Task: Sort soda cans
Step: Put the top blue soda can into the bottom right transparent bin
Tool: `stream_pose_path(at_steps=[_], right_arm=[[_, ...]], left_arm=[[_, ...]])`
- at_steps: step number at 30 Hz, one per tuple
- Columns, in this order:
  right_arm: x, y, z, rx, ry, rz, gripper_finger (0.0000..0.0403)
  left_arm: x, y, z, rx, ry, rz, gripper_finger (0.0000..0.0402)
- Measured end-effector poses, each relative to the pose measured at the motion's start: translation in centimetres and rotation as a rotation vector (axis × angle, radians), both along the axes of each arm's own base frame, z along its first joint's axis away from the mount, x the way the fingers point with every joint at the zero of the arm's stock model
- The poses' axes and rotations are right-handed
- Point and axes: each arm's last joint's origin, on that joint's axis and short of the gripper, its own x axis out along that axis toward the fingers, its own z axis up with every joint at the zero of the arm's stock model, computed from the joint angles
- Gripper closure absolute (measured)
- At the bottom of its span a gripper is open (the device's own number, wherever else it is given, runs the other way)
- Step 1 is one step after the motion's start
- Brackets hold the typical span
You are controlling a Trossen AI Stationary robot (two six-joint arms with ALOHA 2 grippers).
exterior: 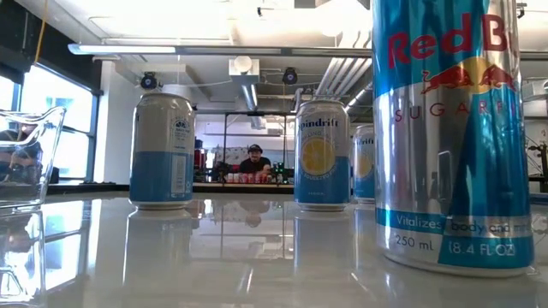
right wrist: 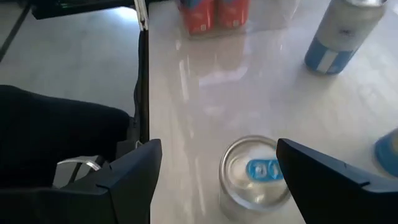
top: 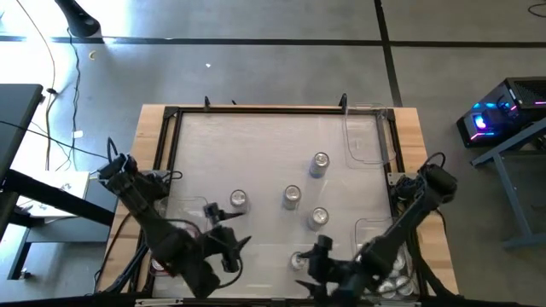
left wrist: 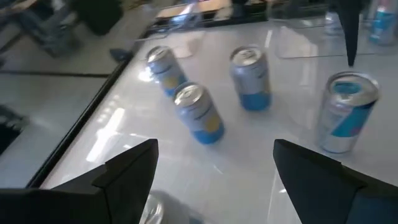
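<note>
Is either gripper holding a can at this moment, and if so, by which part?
Nothing is held. The left gripper is open with no can between its fingers. The right gripper is open above a Red Bull can, its fingers clear of it.

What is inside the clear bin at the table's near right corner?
The clear bin holds silver-topped cans, partly covered by the right arm; their count cannot be seen.

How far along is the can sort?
Partly done. Some cans already sit in the bin at the near right, and red cans are grouped in another bin. In hand: nothing yet; the right hand is open above a Red Bull can, and the left hand is open and empty. Left: four more cans standing loose on the table.
</note>
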Motion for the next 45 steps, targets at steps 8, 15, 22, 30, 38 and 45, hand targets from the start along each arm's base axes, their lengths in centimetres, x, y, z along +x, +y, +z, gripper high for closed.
stream_pose_path(at_steps=[8,15,22,30,38,45], right_arm=[[2.6,-2.9,-0.5,0.040,0.096,-0.029,0.0089],[3.0,-3.1,-1.4,0.028,0.146,-0.020,0.0089],[3.3,-2.8,-3.6,-0.017,0.214,-0.013,0.0089],[3.8,-2.4,-4.4,-0.022,0.194,-0.025,0.0136],[2.6,-1.7,-1.5,0.029,0.140,0.064,0.0182],[-3.6,-1.3,5.7,0.038,0.027,0.020,0.0182]], left_arm=[[-3.2,-0.6,-0.6,-0.012,-0.042,0.094,0.0087],[-4.5,-1.1,-0.5,-0.012,-0.084,0.095,0.0087],[-4.7,-1.3,-0.5,-0.004,-0.101,0.087,0.0087],[-4.6,-1.3,-0.5,-0.001,-0.103,0.087,0.0087],[-4.6,-1.2,-0.5,0.001,-0.101,0.088,0.0087],[-4.6,-1.2,-0.5,0.003,-0.100,0.087,0.0087]])
